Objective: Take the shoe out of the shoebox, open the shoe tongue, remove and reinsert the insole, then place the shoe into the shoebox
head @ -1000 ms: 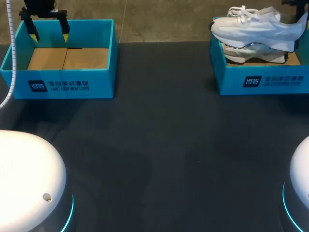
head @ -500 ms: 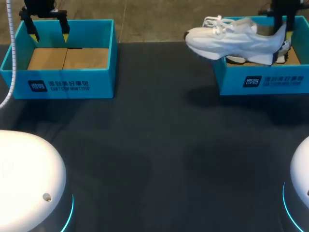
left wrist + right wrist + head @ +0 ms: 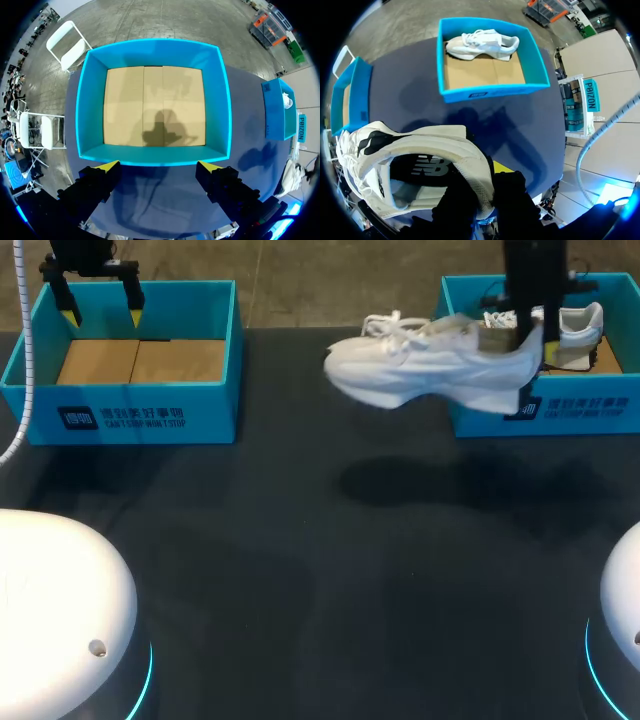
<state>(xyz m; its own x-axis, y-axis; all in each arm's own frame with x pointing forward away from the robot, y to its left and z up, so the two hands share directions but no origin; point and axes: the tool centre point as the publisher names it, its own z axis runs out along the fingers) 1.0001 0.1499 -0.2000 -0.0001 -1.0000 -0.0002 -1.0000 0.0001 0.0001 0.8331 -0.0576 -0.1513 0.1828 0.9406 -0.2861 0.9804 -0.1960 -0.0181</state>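
Wide table (image 3: 300, 570) stretch between left shoebox (image 3: 215, 405) and right shoebox (image 3: 590, 410), shoe (image 3: 420, 375) hanging beside the right one

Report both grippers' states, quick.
Left gripper: open, above the empty shoebox.
Right gripper: shut on the white shoe, at its heel.

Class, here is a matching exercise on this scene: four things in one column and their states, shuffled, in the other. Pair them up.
Things
1. left box
2. right box
3. lifted shoe
4. left gripper

States
A. open, above a box
B. held in the air
C. has a second shoe inside
D. empty

Pairs: 1-D, 2-C, 3-B, 4-A
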